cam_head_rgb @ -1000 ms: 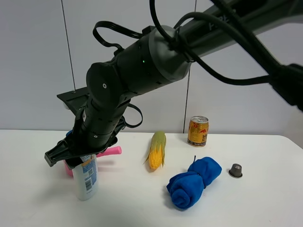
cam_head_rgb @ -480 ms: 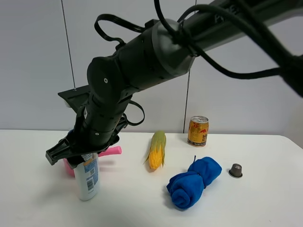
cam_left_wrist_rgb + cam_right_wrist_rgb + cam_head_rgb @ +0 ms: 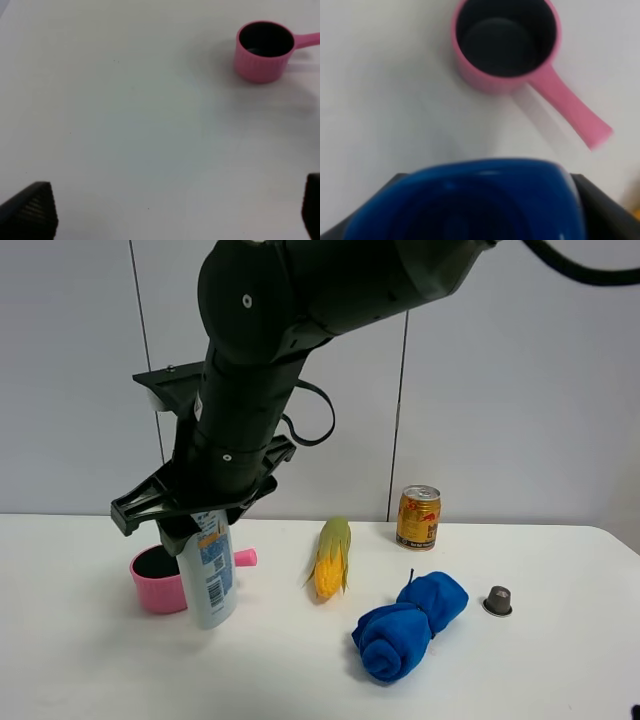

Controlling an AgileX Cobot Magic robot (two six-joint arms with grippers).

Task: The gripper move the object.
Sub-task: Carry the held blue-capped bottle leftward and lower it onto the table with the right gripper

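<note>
1. Bottle [image 3: 210, 578]: white with a blue-and-orange label. It stands nearly upright with a slight tilt, at the table's [image 3: 300, 680] 9 o'clock side in the high view. I cannot tell whether its base touches the table.
2. Its blue cap [image 3: 465, 200] fills the near part of the right wrist view, wedged between two black fingers [image 3: 600, 205].
3. Right gripper [image 3: 195, 523]: reaching across from the right, it is clamped narrow on the bottle's top, with its crossbar sloping down to the left above the label.
4. Pink cup [image 3: 155, 580]: at the bottle's 9 o'clock and partly behind it. Its handle pokes out past the bottle at 3 o'clock, and its dark inside is empty.
5. Corn [image 3: 331, 558]: lies at the bottle's 3 o'clock, apart from it.
6. Gold can [image 3: 418, 517]: stands upright at 2 o'clock, beyond the corn.
7. Blue cloth [image 3: 410, 625]: lies rolled at 4 o'clock, well apart from the bottle.
8. Small grey capsule [image 3: 498, 600]: sits at the cloth's 2 o'clock.
9. Left gripper [image 3: 170, 212]: spread wide and holding nothing above bare table. Its wrist view also shows the cup.
</note>
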